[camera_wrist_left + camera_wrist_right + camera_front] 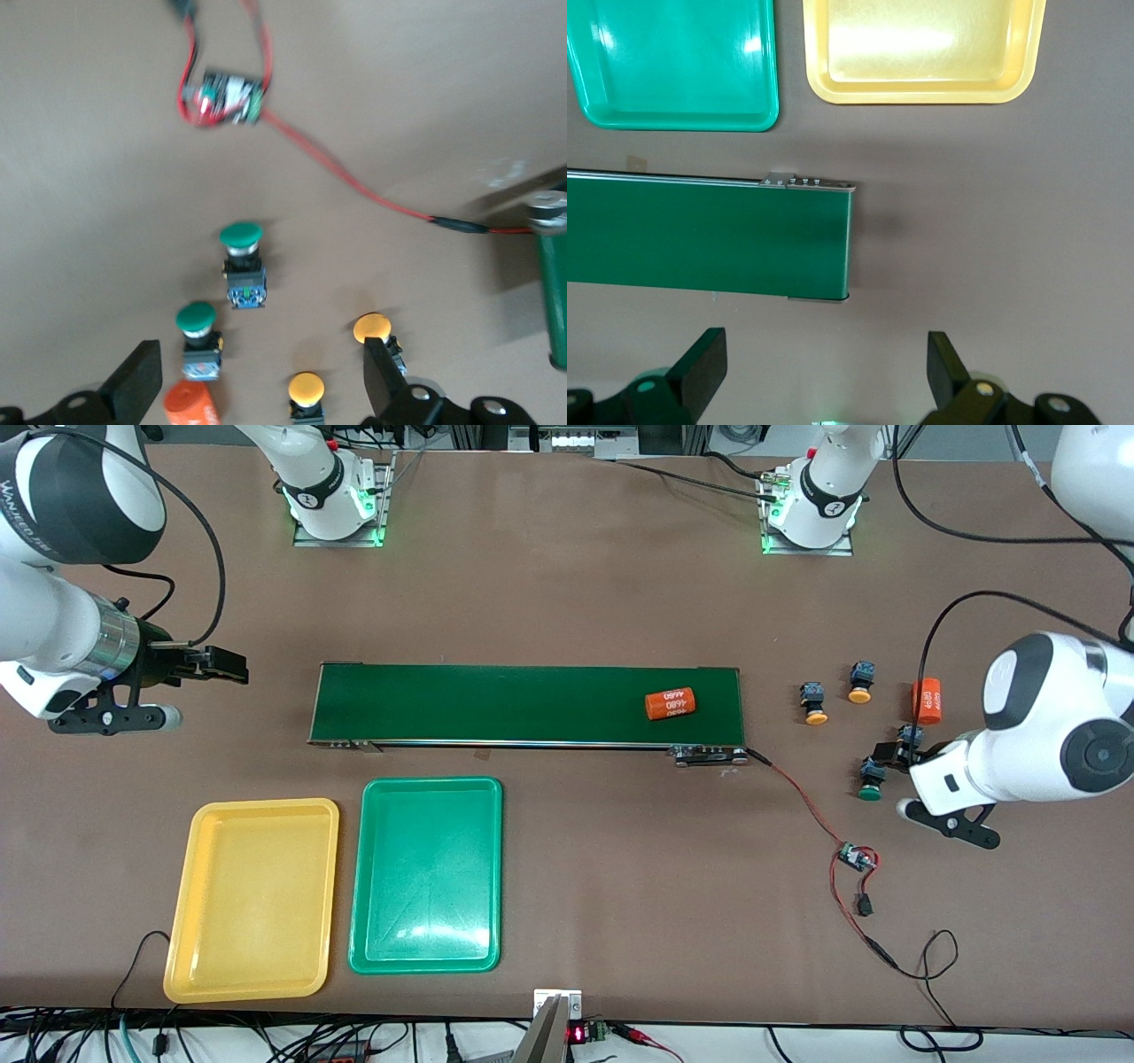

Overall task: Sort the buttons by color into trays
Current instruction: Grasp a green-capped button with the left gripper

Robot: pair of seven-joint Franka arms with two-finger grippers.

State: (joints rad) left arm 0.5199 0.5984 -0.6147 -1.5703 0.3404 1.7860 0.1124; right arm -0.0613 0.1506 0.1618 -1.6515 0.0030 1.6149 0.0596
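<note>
The left claw [257,394] hangs released, its fingers spread wide, over the cluster of buttons at the left arm's end of the counter [567,602]. In the left wrist view one green button [197,329] lies between the spread fingers just by one fingertip, with an orange cylinder [190,405] beside it. The other green button [242,264] lies just ahead of the gap. One yellow button [306,392] sits inside the gap; the second yellow button [374,331] touches the other fingertip's edge.

The right claw [824,363] waits released, holding nothing, over bare counter off the end of the dark green conveyor belt [527,704]. The yellow tray [257,899] and green tray [427,874] lie well apart from it, nearer the front camera, side by side. A second orange cylinder [670,705] rests on the belt
</note>
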